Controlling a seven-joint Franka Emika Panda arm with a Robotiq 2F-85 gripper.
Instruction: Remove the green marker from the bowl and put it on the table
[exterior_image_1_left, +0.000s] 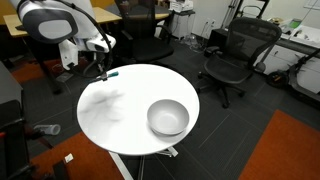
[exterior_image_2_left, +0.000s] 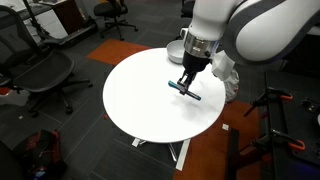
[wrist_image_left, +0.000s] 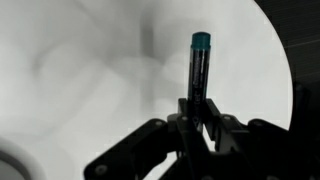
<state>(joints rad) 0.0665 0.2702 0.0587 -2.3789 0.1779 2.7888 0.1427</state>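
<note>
Most of the job looks finished: the green marker (wrist_image_left: 200, 75) is out of the bowl (exterior_image_1_left: 168, 117) and is clamped between the two fingers of the end effector (wrist_image_left: 200, 118). In the wrist view its teal cap juts forward past the fingertips. In an exterior view the marker (exterior_image_2_left: 186, 90) lies roughly level just under the end effector (exterior_image_2_left: 187, 80), low over the white worktop (exterior_image_2_left: 140, 105); I cannot tell whether it touches the surface. The bowl stands well apart from the end effector, toward the opposite side of the worktop, and appears empty. What is left, as I judge it, is to lower the marker fully onto the worktop, part the fingers and lift clear.
</note>
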